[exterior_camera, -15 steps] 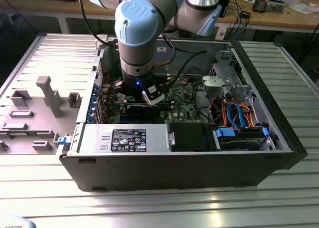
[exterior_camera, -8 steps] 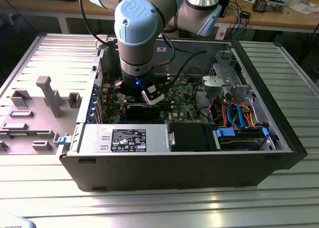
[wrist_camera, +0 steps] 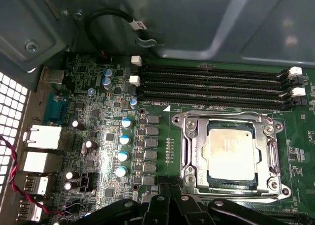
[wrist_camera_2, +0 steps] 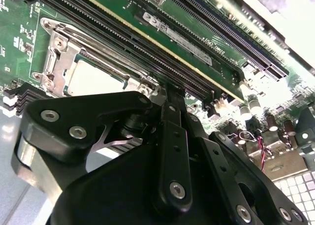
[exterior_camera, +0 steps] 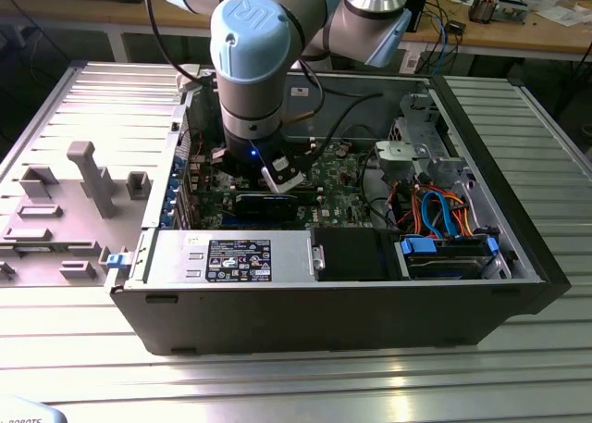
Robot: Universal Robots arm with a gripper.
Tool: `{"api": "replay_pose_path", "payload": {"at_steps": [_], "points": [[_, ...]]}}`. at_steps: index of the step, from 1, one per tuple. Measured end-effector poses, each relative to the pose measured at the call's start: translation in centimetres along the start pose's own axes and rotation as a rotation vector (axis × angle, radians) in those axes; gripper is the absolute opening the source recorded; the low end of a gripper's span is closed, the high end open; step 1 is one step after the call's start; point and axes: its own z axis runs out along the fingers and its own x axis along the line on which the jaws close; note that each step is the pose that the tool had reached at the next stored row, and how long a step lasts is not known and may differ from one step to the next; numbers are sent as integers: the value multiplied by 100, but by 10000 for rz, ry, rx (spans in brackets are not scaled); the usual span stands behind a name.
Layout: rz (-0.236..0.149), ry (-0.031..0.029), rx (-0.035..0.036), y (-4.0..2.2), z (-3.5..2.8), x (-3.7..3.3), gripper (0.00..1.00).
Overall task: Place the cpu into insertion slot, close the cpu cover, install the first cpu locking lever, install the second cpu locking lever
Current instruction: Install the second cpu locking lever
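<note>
The cpu (wrist_camera: 231, 152), a flat silver-grey square, lies in the insertion slot (wrist_camera: 183, 120) on the green board. The cpu cover (wrist_camera: 198, 158), a silvery frame, lies flat around the chip. A thin metal lever (wrist_camera: 184, 148) runs along one side of the socket. My gripper (wrist_camera: 171, 198) hovers just beside the socket's edge, its black fingers drawn together with nothing visible between them. In the second wrist view the gripper (wrist_camera_2: 170, 91) ends close to the socket corner, with the cpu (wrist_camera_2: 92, 80) and cover (wrist_camera_2: 63, 62) behind it. The arm's wrist (exterior_camera: 254, 90) reaches down into the open computer case.
Long black memory slots (wrist_camera: 211, 87) run beside the socket. Small capacitors (wrist_camera: 125, 139) and rear ports (wrist_camera: 42, 136) stand further along the board. The case holds a grey power supply (exterior_camera: 231, 256) and a drive bay with blue and orange cables (exterior_camera: 444, 210). A grey parts tray (exterior_camera: 65, 192) lies outside.
</note>
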Motion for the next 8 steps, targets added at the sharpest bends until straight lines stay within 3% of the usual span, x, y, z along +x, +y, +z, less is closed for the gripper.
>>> {"api": "replay_pose_path", "payload": {"at_steps": [8], "points": [[0, 0, 3, 6, -10, 11, 11]]}}
